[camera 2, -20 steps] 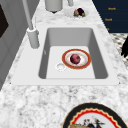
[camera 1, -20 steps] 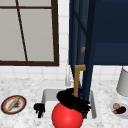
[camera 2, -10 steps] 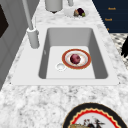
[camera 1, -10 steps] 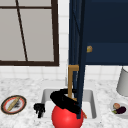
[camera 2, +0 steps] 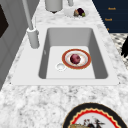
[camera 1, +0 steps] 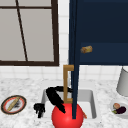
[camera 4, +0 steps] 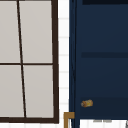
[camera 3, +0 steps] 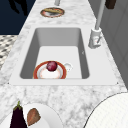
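Right hand [camera 1: 56, 97] is reaching at the cabinet door's gold handle [camera 1: 66, 83], fingers extended beside it, not curling round it; they could be slipping past. Left hand [camera 1: 39, 109] is hanging left, fingers open, holding nothing.

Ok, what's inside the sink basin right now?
In the sink, a red-rimmed plate lies on the floor with a dark red round fruit on it. The drain sits beside the plate. What is under the plate is covered.
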